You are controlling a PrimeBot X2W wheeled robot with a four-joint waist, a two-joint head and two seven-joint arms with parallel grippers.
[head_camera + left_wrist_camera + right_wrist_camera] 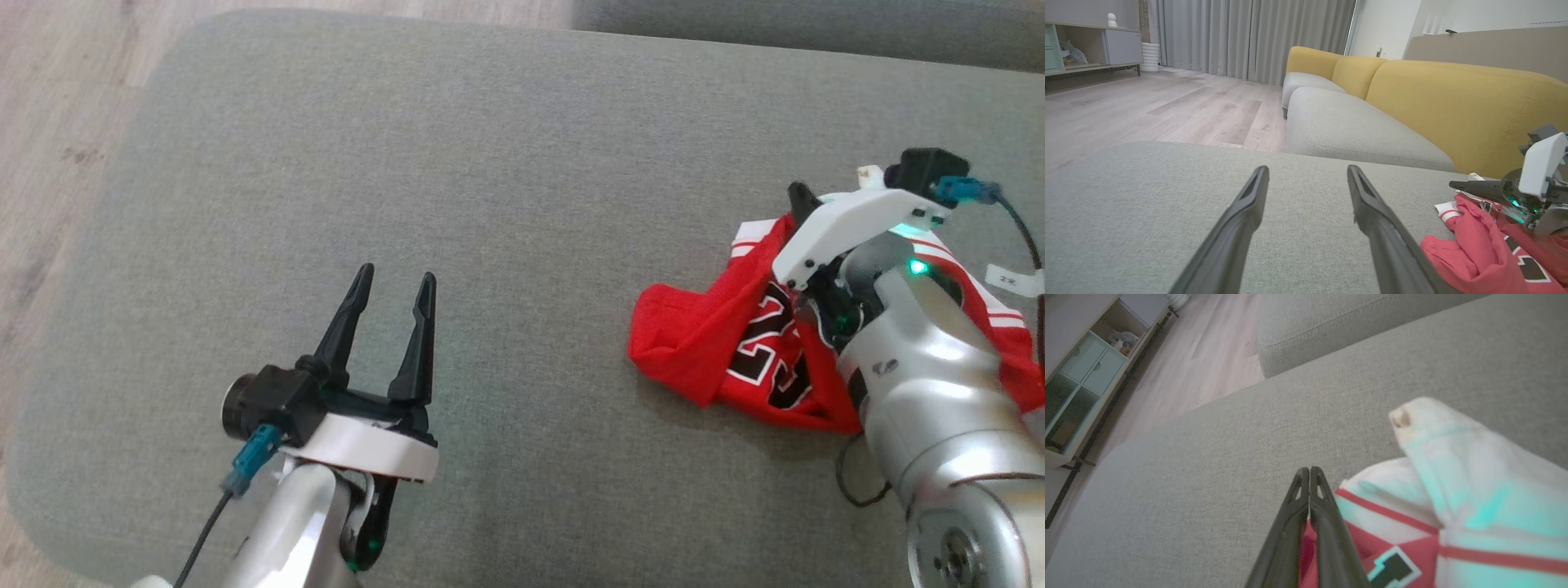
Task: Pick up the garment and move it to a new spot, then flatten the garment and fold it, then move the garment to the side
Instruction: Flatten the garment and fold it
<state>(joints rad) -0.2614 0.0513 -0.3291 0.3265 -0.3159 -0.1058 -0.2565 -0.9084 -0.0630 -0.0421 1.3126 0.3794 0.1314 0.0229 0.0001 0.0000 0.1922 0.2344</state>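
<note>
Crumpled red garment (702,343), white striped trim, at right on coarse-woven grey cushion (490,163). Over it, empty tapered right gripper (1309,470), clenched tight. Left gripper (397,274) spread wide, empty, near left.

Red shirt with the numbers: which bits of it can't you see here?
Head view: the right arm covers much of the shirt, hiding part of the number.
Right wrist view: shirt blurred close up, cut by bottom edge; its fingers hide some cloth behind the shut right gripper.
Left wrist view: the right edge cuts the shirt off.
</note>
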